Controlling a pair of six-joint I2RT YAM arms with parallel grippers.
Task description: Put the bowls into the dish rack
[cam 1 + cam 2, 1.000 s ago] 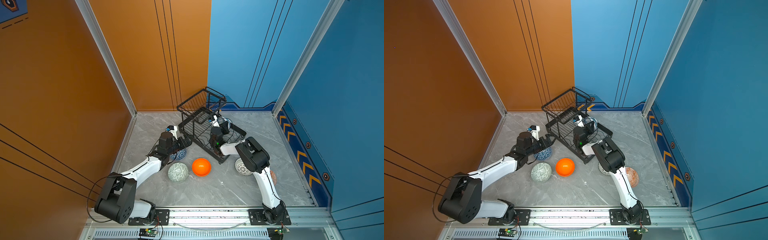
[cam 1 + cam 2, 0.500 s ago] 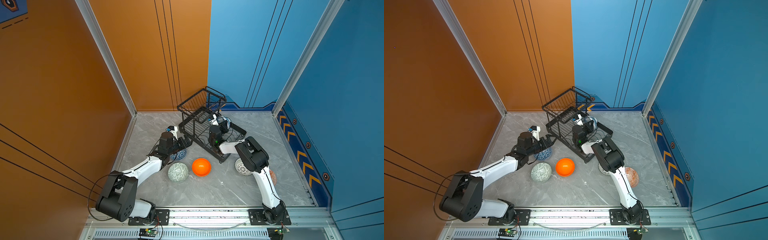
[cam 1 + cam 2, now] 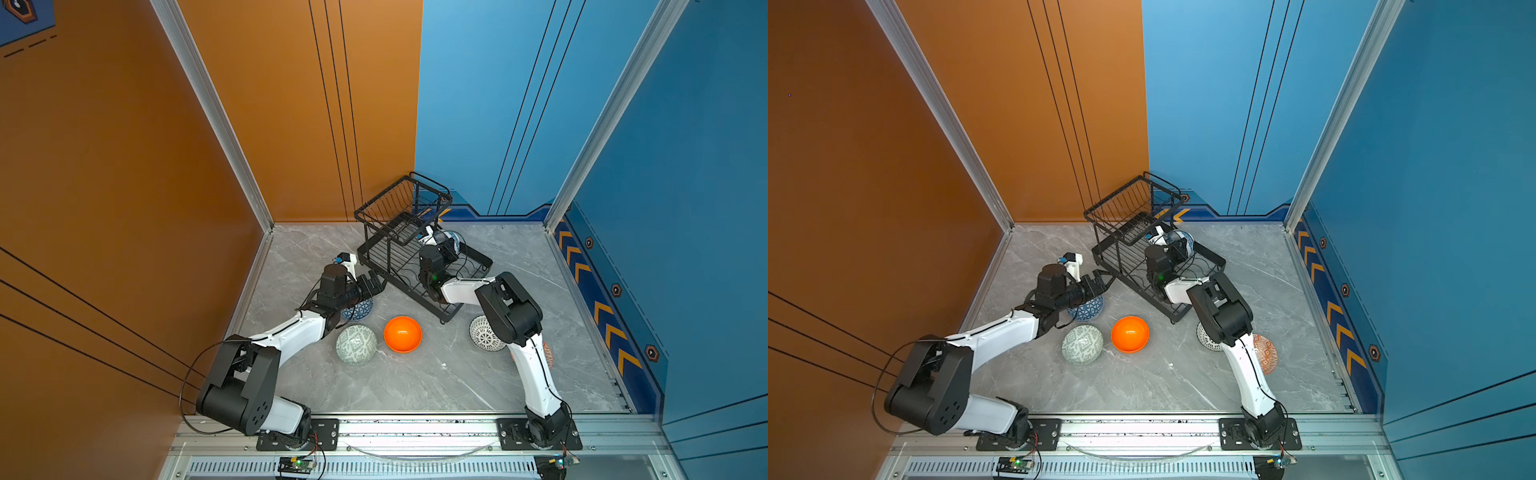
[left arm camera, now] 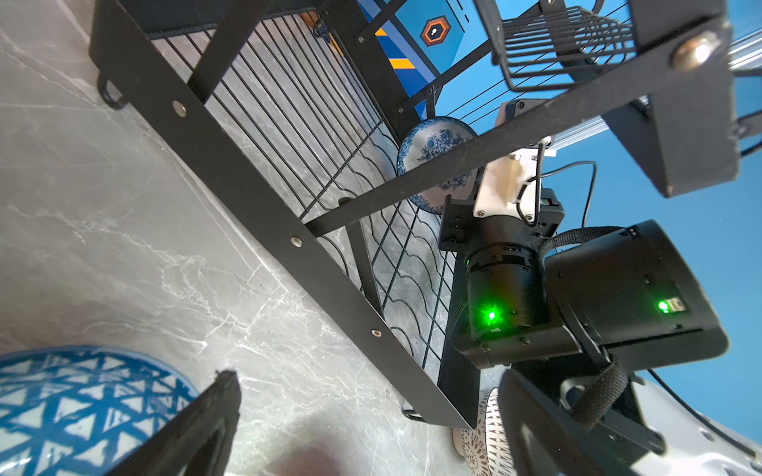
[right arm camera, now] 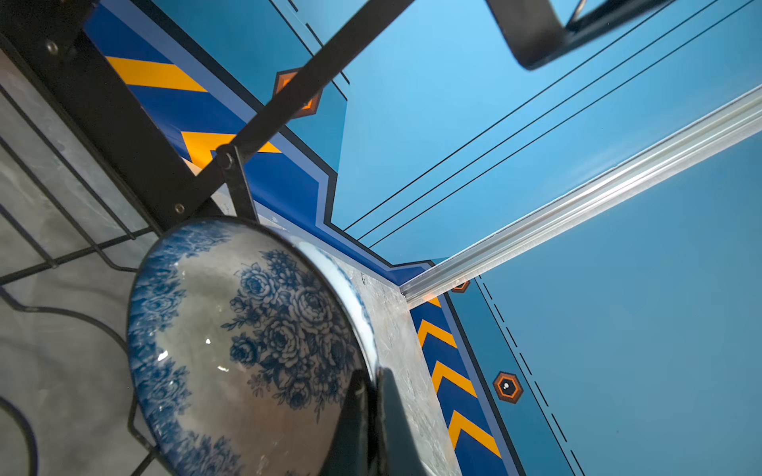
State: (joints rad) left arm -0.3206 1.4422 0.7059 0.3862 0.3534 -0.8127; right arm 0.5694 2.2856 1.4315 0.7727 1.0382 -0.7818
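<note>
Five bowls lie loose on the table [image 3: 415, 382], all but the blue one behind the claws on the near side. The green bowl [image 3: 356, 344] and orange bowl [image 3: 402, 334] are back of the left claw [image 3: 374, 284]. The lattice bowl [image 3: 482, 332] and red bowl [image 3: 1266, 353] are back of the right claw [image 5: 369, 379].

The left claw is spread wide and empty, poised just over the blue bowl [image 4: 62, 404]. Judged purpose: staging for the next pickup. Beyond its tips stands the rack [image 4: 247, 186].

The right claw reaches inside the lower tier and is clenched on the rim of the floral bowl [image 5: 247, 338]. The bowl is held on edge, probably so that it can seat upright between the wavy wires. Whether it already rests on them cannot be told.
</note>
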